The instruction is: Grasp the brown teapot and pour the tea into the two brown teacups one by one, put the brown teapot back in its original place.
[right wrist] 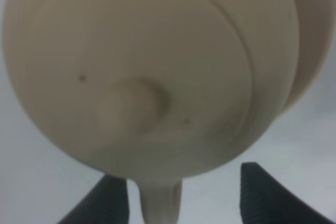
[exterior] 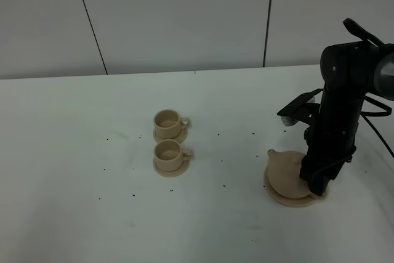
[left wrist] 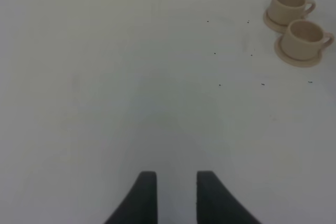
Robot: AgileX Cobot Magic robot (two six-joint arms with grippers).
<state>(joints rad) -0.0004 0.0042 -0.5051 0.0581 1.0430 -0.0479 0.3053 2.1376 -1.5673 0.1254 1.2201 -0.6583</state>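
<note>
The right fingers stand apart on either side of the teapot's loop handle, gripping nothing. The right arm leans steeply down over the teapot, which sits upright on its saucer at the bench's right, spout pointing back-left. The left fingers, slightly parted, hold nothing.

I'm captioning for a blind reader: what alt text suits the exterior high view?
The right arm's fingers reach down beside a tan teapot sitting on its saucer, at the right of a white table. Mid-table stand a far teacup and a near teacup.
</note>
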